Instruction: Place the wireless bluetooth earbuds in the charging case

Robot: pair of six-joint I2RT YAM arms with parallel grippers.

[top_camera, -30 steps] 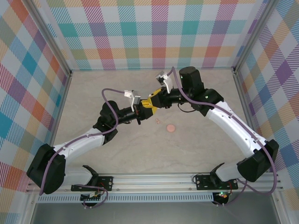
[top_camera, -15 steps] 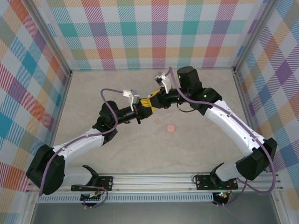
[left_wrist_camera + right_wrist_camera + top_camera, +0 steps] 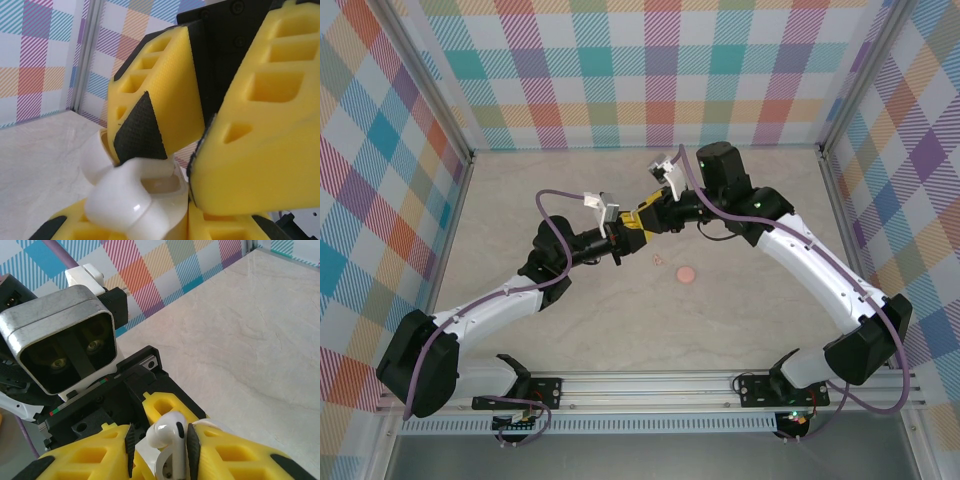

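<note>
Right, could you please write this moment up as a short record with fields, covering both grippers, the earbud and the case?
left gripper: shut on the charging case
charging case: white, open, its cavity showing
right gripper: meets the left gripper tip to tip, fingers either side of one earbud; grip uncertain
earbud: glossy white, between the right gripper's pads
seated in case: cannot tell
pink disc: flat on the table, apart from both grippers
</note>
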